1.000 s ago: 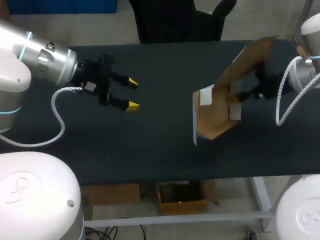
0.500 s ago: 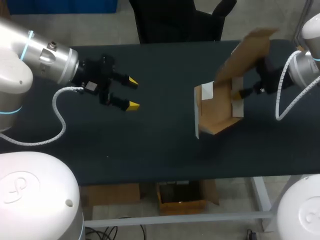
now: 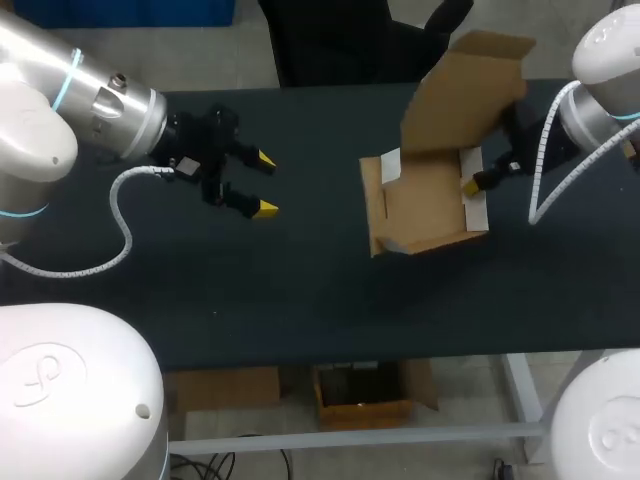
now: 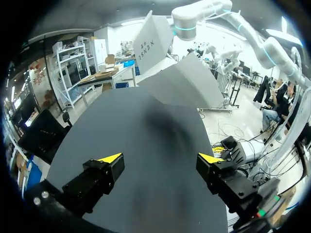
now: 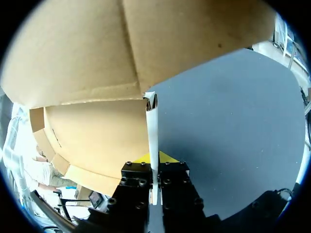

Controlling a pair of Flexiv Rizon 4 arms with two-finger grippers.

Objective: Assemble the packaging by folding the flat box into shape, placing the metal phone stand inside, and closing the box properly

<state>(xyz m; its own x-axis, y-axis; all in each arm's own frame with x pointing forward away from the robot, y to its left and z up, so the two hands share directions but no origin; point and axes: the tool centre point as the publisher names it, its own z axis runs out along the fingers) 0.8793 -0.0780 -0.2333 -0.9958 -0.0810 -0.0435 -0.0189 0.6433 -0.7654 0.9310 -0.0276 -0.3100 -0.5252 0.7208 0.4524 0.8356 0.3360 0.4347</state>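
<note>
Box (image 3: 430,215) half-folded, lid up, dark print on white outside; right gripper (image 3: 470,186) pinching side wall; left gripper (image 3: 263,184) spread.

The box (image 3: 425,210) is held right of middle above the bench (image 3: 300,290), the right gripper (image 3: 470,186) clamping its right wall, the left gripper (image 3: 262,184) well apart leftward.

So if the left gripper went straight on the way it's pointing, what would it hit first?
Most likely the bare table, short of the cardboard box that the right gripper holds, though relative height is unclear.
</note>
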